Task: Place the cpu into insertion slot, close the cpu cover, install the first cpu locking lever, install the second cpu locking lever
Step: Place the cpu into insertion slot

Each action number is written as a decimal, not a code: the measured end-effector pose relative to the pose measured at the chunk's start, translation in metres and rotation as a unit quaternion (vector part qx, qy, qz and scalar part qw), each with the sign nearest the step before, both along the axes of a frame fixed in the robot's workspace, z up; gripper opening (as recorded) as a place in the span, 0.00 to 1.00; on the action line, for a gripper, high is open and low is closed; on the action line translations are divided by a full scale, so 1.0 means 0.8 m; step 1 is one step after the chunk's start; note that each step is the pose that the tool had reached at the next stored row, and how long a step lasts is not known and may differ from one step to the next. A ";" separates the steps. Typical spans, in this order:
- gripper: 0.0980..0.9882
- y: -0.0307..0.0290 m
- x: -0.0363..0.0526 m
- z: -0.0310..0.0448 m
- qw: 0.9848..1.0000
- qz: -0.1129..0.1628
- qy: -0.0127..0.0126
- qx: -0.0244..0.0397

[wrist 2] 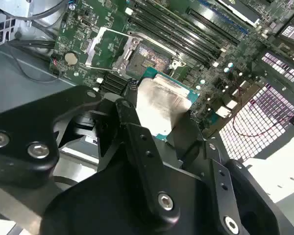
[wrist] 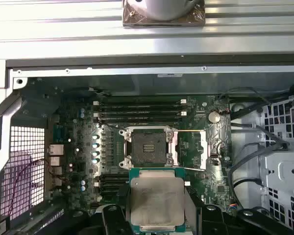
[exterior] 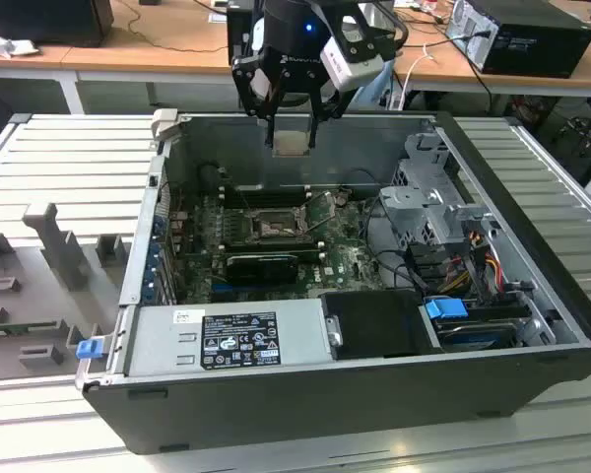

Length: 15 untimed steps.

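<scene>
Height is the gap that counts here: the end effector (exterior: 293, 130) hangs over the open computer case (exterior: 305, 399), fingers clamped on opposite edges of the cpu (exterior: 292, 141). It carries the chip flat and silver side up, as both wrist views show. The insertion slot (wrist: 147, 147) lies well below the chip on the green board, bare and dark in its metal rim. From the exterior view I judge it to sit a little nearer my side of the case than the chip does. In the first wrist view the chip's edges run square with the slot's rim, so turning looks less needed than lowering and a small shift. Just beside the slot the cpu cover (wrist: 192, 149) lies thrown open, its window off the socket, and I see nothing between chip and slot. Past the slot run the long memory slots (wrist: 139, 110). On its other side a black card (exterior: 261, 264) lies close. Farther out, the drive cage (exterior: 428, 197) with its cables stands at the exterior view's right. The case rests on the ribbed grey bench (exterior: 79, 158).
</scene>
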State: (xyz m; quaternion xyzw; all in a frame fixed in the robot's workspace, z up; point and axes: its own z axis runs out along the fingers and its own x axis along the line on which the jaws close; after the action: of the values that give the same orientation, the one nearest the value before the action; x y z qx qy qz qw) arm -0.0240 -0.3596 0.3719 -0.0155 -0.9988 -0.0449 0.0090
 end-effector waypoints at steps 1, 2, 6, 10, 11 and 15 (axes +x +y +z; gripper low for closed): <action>0.48 0.0000 0.000 0.0000 1.000 -0.018 0.000 0.000; 0.48 0.0000 0.000 0.0000 1.000 -0.029 0.000 0.000; 0.48 0.0000 0.000 0.0000 0.999 -0.043 0.000 0.000; 0.48 -0.0002 0.000 -0.0022 0.999 -0.044 0.000 0.000; 0.48 -0.0002 0.000 -0.0027 0.999 -0.044 0.000 0.000; 0.48 -0.0002 0.000 -0.0035 0.999 -0.047 0.000 -0.001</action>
State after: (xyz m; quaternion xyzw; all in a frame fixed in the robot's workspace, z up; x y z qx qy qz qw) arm -0.0240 -0.3598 0.3692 -0.0623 -0.9971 -0.0440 0.0070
